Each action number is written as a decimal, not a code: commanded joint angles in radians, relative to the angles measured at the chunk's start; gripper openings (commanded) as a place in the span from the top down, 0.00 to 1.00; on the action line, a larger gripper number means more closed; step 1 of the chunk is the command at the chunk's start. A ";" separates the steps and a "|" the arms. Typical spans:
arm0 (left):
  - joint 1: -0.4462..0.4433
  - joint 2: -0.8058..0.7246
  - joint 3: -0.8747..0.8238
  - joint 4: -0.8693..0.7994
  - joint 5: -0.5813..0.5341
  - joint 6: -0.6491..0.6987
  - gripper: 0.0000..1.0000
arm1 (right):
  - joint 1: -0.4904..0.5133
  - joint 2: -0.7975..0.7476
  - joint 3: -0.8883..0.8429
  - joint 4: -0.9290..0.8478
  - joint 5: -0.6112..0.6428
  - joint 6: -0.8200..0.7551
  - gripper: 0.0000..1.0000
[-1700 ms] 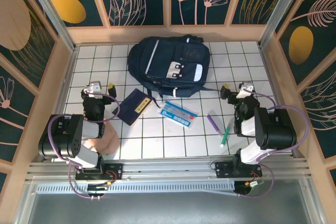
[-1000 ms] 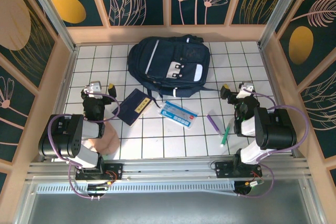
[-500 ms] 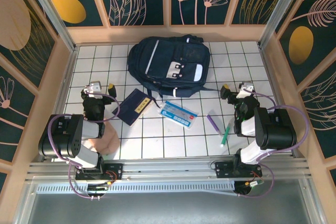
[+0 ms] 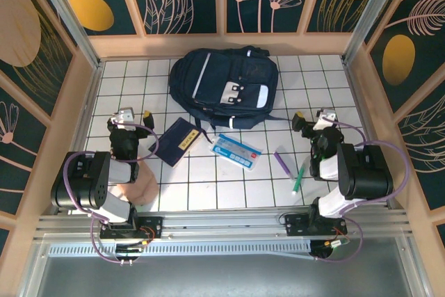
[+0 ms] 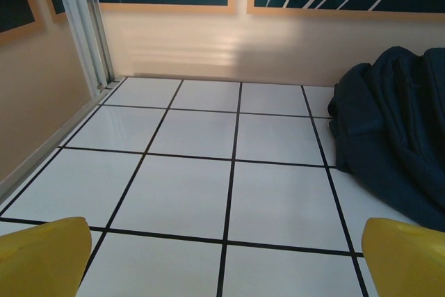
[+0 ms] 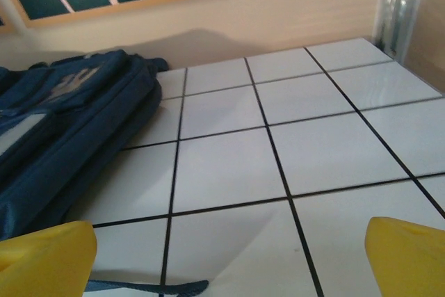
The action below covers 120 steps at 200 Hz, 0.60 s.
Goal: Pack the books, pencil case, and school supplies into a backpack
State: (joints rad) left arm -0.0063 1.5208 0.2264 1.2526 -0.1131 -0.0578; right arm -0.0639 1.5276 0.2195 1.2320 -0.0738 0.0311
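Observation:
The big navy backpack point(image 4: 224, 87) lies closed at the back middle of the tiled floor; its edge also shows in the left wrist view point(image 5: 396, 130) and the right wrist view point(image 6: 62, 123). In front of it lie the navy book point(image 4: 178, 140) with its yellow strip, a light-blue pencil case point(image 4: 236, 150), the purple pen point(image 4: 282, 163) and the green pen point(image 4: 299, 177). My left gripper point(image 4: 133, 114) is held up, left of the book, open, with bare tile between its yellow fingertips point(image 5: 42, 259). My right gripper point(image 4: 311, 117) sits right of the pens, open and holding nothing, fingertips point(image 6: 407, 255) wide apart.
Wooden walls and metal corner posts point(image 4: 66, 15) box in the floor on three sides. A peach-coloured lump point(image 4: 142, 187) lies by the left arm's base. A navy backpack strap point(image 6: 146, 287) trails on the tiles near my right gripper.

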 commanded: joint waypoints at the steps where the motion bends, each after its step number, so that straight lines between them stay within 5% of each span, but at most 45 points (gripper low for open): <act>1: 0.005 -0.062 -0.012 0.026 -0.026 -0.027 0.01 | 0.007 -0.155 0.048 -0.149 0.153 0.044 0.01; 19: 0.005 -0.232 0.024 -0.192 -0.086 -0.065 0.01 | 0.003 -0.323 0.095 -0.369 0.321 0.190 0.01; 36: 0.004 -0.379 0.136 -0.479 -0.123 -0.218 0.01 | -0.007 -0.433 0.231 -0.796 0.432 0.478 0.01; 53: 0.005 -0.465 0.263 -0.707 -0.129 -0.371 0.01 | -0.022 -0.440 0.339 -0.983 0.211 0.570 0.01; 69: 0.005 -0.494 0.344 -0.900 -0.172 -0.578 0.01 | 0.084 -0.393 0.432 -1.074 0.111 0.528 0.01; 103: 0.001 -0.436 0.453 -1.007 0.229 -0.458 0.01 | 0.313 -0.221 0.600 -1.260 -0.013 0.519 0.01; 120: -0.042 -0.386 0.486 -1.085 0.306 -0.413 0.01 | 0.389 -0.174 0.630 -1.290 -0.047 0.588 0.01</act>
State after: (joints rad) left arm -0.0078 1.0676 0.6727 0.3996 -0.0303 -0.4847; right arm 0.2436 1.2938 0.8017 0.1459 -0.0158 0.5133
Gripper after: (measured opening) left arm 0.990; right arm 0.992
